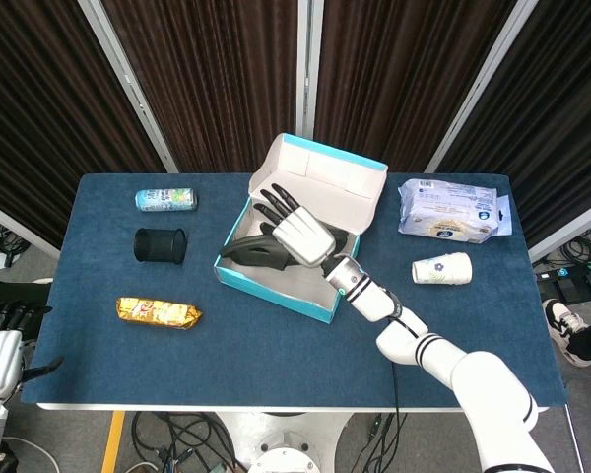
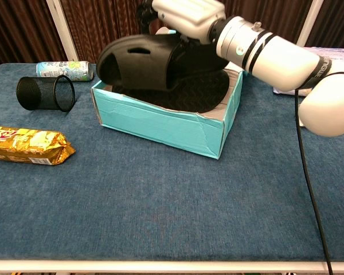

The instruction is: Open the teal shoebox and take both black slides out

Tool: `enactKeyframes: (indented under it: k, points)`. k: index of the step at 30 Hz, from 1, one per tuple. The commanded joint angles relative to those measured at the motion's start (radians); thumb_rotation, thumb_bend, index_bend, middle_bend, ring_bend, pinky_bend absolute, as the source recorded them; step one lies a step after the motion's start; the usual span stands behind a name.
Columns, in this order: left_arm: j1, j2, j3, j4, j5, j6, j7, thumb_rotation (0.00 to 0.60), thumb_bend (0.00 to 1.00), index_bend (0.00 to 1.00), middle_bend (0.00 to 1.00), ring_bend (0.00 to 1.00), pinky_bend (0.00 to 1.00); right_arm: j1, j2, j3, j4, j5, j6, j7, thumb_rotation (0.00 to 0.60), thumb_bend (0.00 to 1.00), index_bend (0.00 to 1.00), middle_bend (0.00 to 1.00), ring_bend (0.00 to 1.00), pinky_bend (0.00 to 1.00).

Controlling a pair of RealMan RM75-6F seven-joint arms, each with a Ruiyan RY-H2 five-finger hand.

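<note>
The teal shoebox stands open at the table's middle, its lid leaning back. My right hand grips a black slide and holds it above the box, its toe pointing left. Under it a second black slide lies inside the box. My left hand hangs off the table's near left corner, apart from everything; its fingers are spread open.
On the left are a drink can, a black mesh cup on its side and a gold snack packet. At the right lie a wipes pack and a paper cup.
</note>
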Motion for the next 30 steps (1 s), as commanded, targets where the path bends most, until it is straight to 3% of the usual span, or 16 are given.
enactKeyframes:
  k: [1, 7, 14, 19, 27, 30]
  points:
    - [-0.002, 0.003, -0.002, -0.01, 0.002, 0.002, 0.008, 0.6, 0.0, 0.26, 0.18, 0.11, 0.1, -0.035, 0.109, 0.022, -0.178, -0.005, 0.072, 0.008, 0.6, 0.35, 0.6, 0.18, 0.0, 0.0]
    - [0.0, 0.011, 0.0, -0.022, 0.01, 0.009, 0.014, 0.6, 0.0, 0.26, 0.18, 0.11, 0.1, -0.092, 0.301, 0.01, -0.555, -0.004, 0.068, -0.019, 0.6, 0.35, 0.6, 0.18, 0.0, 0.0]
    - [0.009, 0.011, 0.008, -0.019, 0.02, 0.023, 0.008, 0.6, 0.0, 0.26, 0.18, 0.11, 0.1, -0.13, 0.445, -0.058, -0.88, 0.041, -0.073, -0.031, 0.6, 0.35, 0.6, 0.18, 0.0, 0.0]
    - [0.019, 0.011, 0.015, -0.02, 0.027, 0.035, 0.002, 0.6, 0.0, 0.26, 0.18, 0.11, 0.1, -0.135, 0.422, -0.081, -0.93, 0.076, -0.144, -0.057, 0.6, 0.35, 0.59, 0.18, 0.0, 0.0]
    - [0.032, 0.013, 0.021, -0.02, 0.018, 0.037, -0.005, 0.6, 0.0, 0.26, 0.18, 0.11, 0.1, -0.136, 0.286, -0.083, -0.881, 0.156, -0.223, -0.105, 0.6, 0.34, 0.57, 0.14, 0.0, 0.0]
    - [0.036, 0.01, 0.023, -0.007, 0.017, 0.037, -0.017, 0.6, 0.0, 0.26, 0.18, 0.11, 0.1, -0.135, 0.237, -0.072, -0.845, 0.18, -0.229, -0.158, 0.6, 0.32, 0.45, 0.09, 0.0, 0.0]
